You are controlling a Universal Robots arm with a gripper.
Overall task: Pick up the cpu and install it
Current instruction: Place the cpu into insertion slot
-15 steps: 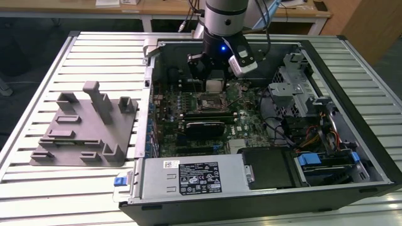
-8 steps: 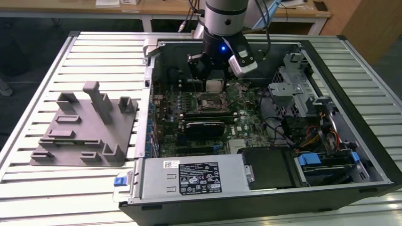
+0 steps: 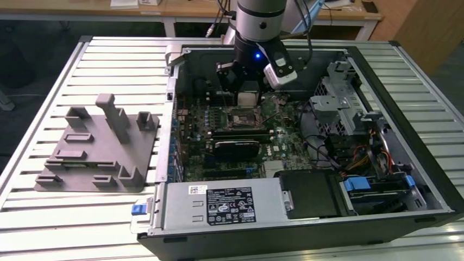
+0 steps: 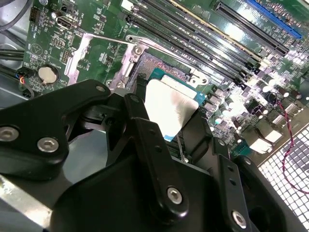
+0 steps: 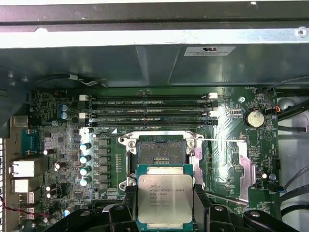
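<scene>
Slatted metal tabletop [image 3: 43, 217] carries everything, and nearest to me lies an open computer case [image 3: 427, 179] on its side, with its silver power supply [image 3: 225, 204] along the front edge. On the exterior view's left of the case, well apart from the work, stands a grey plastic fixture [image 3: 94, 147] with upright pegs. Further in, the green motherboard [image 3: 279, 144] covers the case floor, and near its middle sits the dark square socket [image 5: 161, 152], its metal frame open and its bed bare. The gripper [image 5: 165, 215] hangs just over the socket's edge, its black fingers [image 5: 129, 200] set wide on two opposite sides of the cpu [image 5: 165, 198], which it holds flat, silvery top up. In the second wrist view the cpu [image 4: 171, 104] overlaps the socket frame [image 4: 135, 48]; whether it touches I cannot tell. Beyond the socket run the long memory slots [image 5: 149, 108], then the case wall. The arm [image 3: 259, 22] rises behind, and wooden benches [image 3: 181, 11] line the back.
</scene>
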